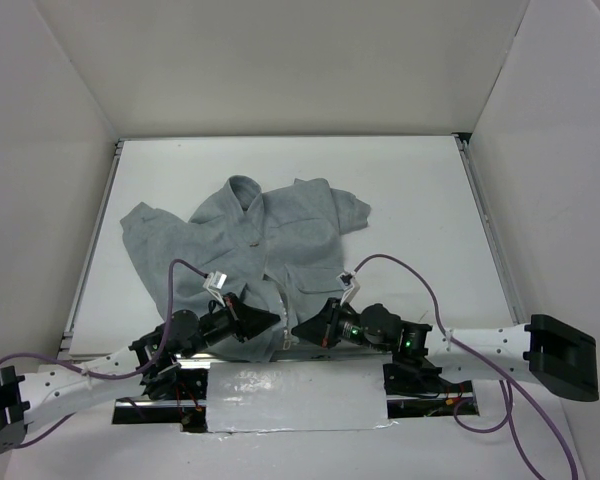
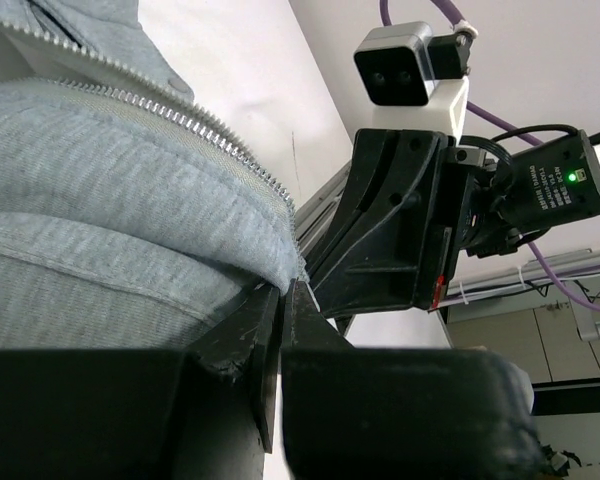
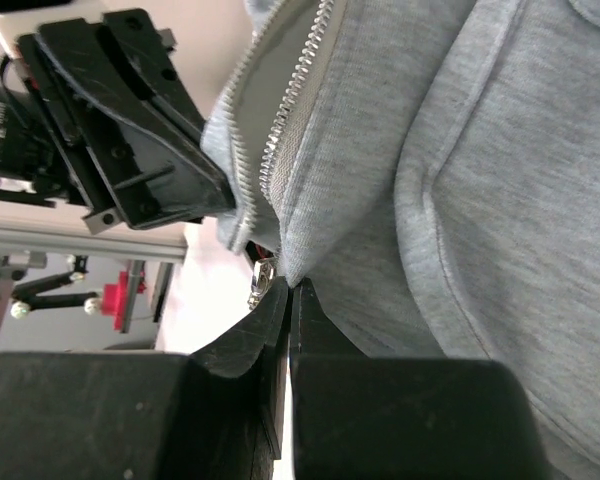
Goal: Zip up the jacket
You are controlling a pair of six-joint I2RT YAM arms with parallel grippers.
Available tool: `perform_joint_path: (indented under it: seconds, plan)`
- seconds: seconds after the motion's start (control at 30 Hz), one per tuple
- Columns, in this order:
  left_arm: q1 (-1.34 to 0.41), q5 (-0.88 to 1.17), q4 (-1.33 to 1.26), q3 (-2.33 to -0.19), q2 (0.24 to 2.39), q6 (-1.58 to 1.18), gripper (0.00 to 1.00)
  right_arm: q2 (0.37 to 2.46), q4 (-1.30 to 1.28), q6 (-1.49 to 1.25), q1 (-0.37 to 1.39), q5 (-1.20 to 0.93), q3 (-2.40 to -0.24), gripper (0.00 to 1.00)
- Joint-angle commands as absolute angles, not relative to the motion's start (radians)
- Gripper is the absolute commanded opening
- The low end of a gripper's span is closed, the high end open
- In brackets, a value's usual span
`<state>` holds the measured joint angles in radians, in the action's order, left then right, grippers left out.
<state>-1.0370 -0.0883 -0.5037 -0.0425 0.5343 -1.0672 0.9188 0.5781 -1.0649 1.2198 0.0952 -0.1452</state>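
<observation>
The light-grey fleece jacket (image 1: 265, 235) lies open-fronted on the white table, collar toward the back, hem at the near edge. My left gripper (image 1: 273, 318) is shut on the bottom corner of the jacket's left front panel (image 2: 130, 200), where the pale zipper teeth (image 2: 180, 120) end. My right gripper (image 1: 298, 330) is shut on the bottom corner of the other panel (image 3: 460, 200), next to the silver zipper slider (image 3: 260, 280). The two grippers face each other a few centimetres apart at the hem. The zipper (image 3: 290, 110) is unzipped above them.
White walls enclose the table on three sides. A silver taped strip (image 1: 290, 395) lies along the near edge between the arm bases. Purple cables (image 1: 420, 280) arc over both arms. The right gripper's body (image 2: 400, 220) fills the left wrist view close by.
</observation>
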Motion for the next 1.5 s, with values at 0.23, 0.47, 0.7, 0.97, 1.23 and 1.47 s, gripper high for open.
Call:
perform_joint_path:
  seconds: [0.23,0.47,0.7,0.97,1.23,1.47]
  plan:
    - [-1.046,-0.104,-0.601,0.17,0.526,-1.02,0.0,0.881,0.523,-1.054,1.223,0.166,-0.13,0.0]
    - [-1.046,-0.113,-0.586,0.172,0.518,-1.019,0.0,0.868,0.437,-1.063,1.224,0.167,-0.184,0.0]
    - [-1.046,-0.132,-0.578,0.153,0.554,-1.008,0.0,0.854,0.413,-1.089,1.224,0.17,-0.198,0.0]
    - [-1.048,-0.149,-0.581,0.144,0.583,-1.015,0.0,0.804,0.443,-1.091,1.224,0.187,-0.181,0.0]
    - [-1.049,-0.152,-0.58,0.14,0.568,-1.02,0.0,0.877,0.454,-1.091,1.226,0.196,-0.222,0.0]
    - [-1.051,-0.16,-0.561,0.141,0.546,-1.02,0.0,0.894,0.502,-1.103,1.226,0.213,-0.216,0.0]
